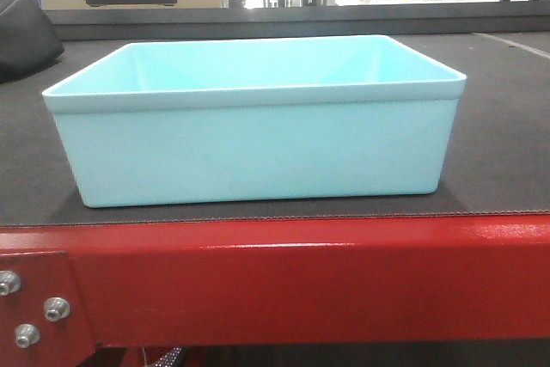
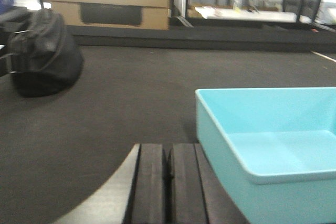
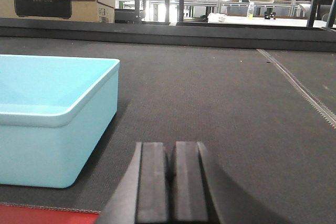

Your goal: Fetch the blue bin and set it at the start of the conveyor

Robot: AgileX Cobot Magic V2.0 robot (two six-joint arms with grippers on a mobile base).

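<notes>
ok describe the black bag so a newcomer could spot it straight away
Start at the wide dark grey textured belt and look left of the pale aqua plastic tub. Near the belt's far left edge slumps a soft black fabric bag, the only dark, shapeless thing there.

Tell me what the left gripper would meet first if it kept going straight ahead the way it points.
Probably nothing close: ahead of the shut left gripper lies bare conveyor belt. The blue bin sits just right of that line, the black bag well left.

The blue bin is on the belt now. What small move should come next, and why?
Probably pull both arms straight back. The blue bin sits flat on the belt, and the left gripper and right gripper are shut, empty, beside it.
</notes>
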